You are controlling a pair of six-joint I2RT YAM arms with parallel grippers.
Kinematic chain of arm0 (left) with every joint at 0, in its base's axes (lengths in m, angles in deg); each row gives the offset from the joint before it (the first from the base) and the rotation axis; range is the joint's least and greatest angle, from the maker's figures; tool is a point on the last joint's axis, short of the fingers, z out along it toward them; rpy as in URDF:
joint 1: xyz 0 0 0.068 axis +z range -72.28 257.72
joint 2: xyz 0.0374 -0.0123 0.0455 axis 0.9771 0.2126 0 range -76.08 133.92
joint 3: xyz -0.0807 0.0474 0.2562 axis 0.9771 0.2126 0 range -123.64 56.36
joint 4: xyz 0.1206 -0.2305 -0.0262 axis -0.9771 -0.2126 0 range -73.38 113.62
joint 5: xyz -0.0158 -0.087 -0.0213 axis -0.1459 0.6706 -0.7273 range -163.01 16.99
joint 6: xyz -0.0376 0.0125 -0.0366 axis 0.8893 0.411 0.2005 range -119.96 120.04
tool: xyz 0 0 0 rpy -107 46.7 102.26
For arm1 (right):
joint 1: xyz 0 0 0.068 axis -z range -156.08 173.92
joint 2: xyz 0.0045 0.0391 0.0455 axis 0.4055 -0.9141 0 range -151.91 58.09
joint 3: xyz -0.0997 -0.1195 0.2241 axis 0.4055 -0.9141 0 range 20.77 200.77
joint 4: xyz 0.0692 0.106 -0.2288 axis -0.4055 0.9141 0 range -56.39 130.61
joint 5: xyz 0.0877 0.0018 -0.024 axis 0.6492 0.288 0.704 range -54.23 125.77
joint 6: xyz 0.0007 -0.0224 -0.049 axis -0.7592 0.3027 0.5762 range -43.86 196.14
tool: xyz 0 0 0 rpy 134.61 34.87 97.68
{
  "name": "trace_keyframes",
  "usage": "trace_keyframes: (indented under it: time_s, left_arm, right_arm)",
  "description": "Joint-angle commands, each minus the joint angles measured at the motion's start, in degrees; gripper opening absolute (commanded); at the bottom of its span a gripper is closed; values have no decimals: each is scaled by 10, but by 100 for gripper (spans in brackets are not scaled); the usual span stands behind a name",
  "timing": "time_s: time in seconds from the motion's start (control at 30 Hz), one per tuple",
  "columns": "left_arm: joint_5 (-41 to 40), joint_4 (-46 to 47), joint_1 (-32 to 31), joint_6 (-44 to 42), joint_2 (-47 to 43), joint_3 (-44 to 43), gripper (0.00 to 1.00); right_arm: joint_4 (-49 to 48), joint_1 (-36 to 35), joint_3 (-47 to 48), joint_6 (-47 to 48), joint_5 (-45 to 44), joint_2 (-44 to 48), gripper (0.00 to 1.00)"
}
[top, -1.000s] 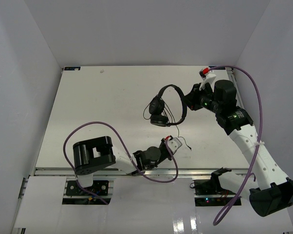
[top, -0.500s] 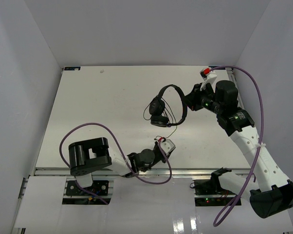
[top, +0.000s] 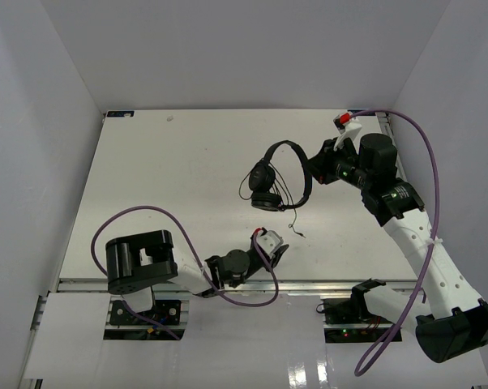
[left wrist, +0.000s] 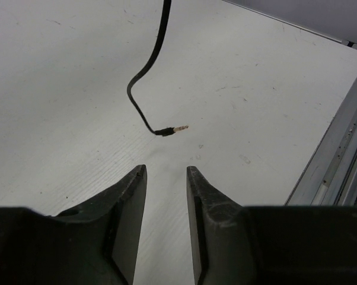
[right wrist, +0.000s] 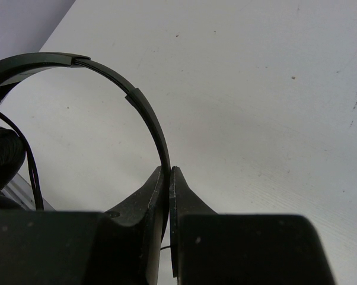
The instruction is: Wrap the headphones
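1. On the right side of the table (top: 171,162), my right gripper (right wrist: 168,176) is clamped on the headband (right wrist: 147,116) of the headphones (top: 261,175).
2. My left gripper (left wrist: 166,178) has its fingers apart, and the cord's plug (left wrist: 169,130) lies just before it.

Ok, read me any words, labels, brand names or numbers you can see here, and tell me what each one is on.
No text can be read in any view.
The headphones show no brand or lettering, nor does their plug.
A pale marking on the right arm is too small to read.
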Motion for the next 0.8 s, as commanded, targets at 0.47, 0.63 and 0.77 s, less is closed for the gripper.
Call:
trace_keyframes:
  time_s: [0.47,0.63,0.77]
  left_arm:
    - [-108,19,36,-42,57,-103,48]
    - [-84,25,38,-45,47,-89,31]
    - [-62,33,38,-31,42,-71,35]
  right_arm:
    - [-15,8,10,-24,23,9,8]
    - [-15,8,10,-23,24,8,8]
    - [-15,9,9,-22,21,7,8]
